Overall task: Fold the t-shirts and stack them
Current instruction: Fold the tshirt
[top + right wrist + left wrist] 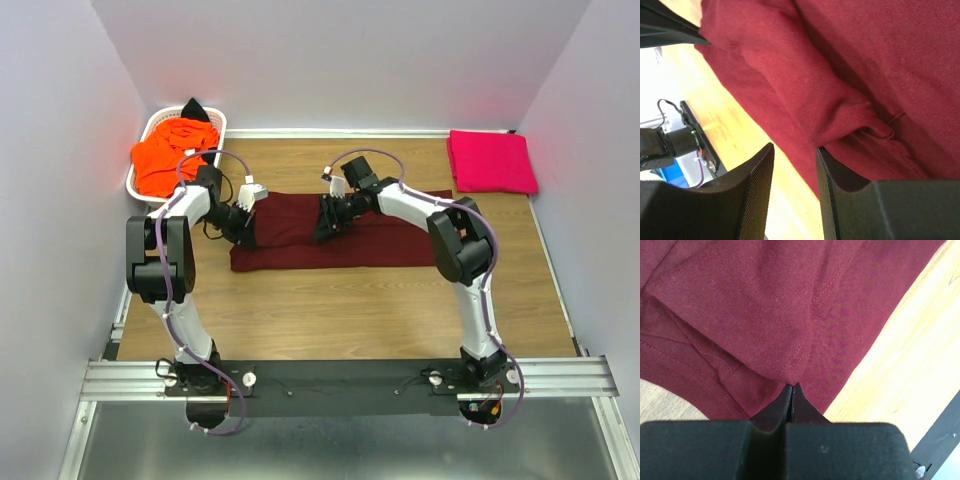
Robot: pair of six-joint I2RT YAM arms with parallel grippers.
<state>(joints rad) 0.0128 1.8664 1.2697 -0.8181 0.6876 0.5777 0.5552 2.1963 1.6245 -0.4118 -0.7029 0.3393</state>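
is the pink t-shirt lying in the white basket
No, the pink t-shirt lies folded at the far right of the table, apart from the white basket.

Wooden bench (350,310) carries maroon t-shirt (290,240) at ctr, folded pink t-shirt (490,162) far R, white basket (160,120) far L.

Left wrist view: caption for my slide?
Jaws shut, the left gripper pinches a fold of the maroon t-shirt on the wooden table.
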